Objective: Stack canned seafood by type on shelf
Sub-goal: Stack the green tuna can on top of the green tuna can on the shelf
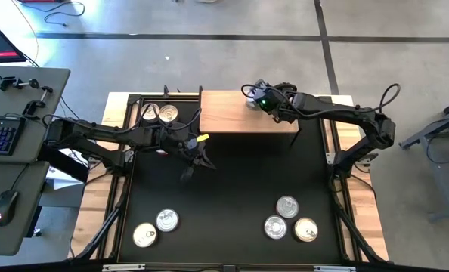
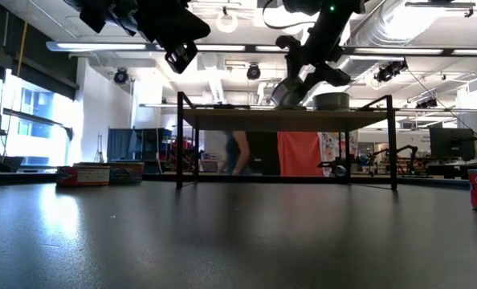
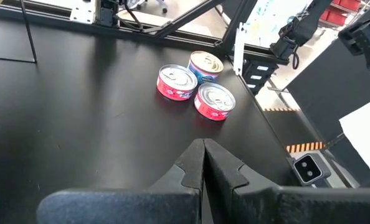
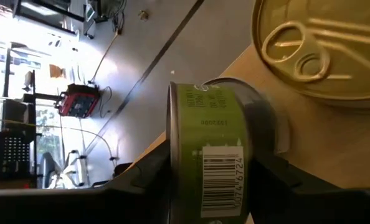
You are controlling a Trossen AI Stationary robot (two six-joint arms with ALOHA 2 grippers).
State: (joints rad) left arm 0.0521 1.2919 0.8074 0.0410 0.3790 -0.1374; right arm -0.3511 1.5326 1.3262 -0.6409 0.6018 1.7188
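The wooden shelf (image 1: 239,117) stands at the far middle of the black mat. Over its far edge my right gripper (image 1: 259,97) is shut on a green-labelled can (image 4: 210,155), which also shows in the low view as the tilted can (image 2: 287,94). A gold-lidded can (image 4: 309,43) rests flat on the shelf top beside it. My left gripper (image 1: 199,160) hangs shut above the mat in front of the shelf, with nothing in it; its shut fingertips (image 3: 203,158) show in the left wrist view. My right gripper pinches the green-labelled can between its two fingers, one on each flat face; the labelled wall with the barcode (image 4: 221,177) faces the wrist camera. The fingers slant down from the table's right. The can stands on edge over the shelf; whether it touches the wood, I cannot tell.
Two cans (image 1: 158,113) lie at the far left beside the shelf. Two more (image 1: 155,227) sit near left, and three (image 1: 288,220) near right; the left wrist view shows three as red and blue-labelled cans (image 3: 197,84). A desk with keyboard (image 1: 1,136) stands left.
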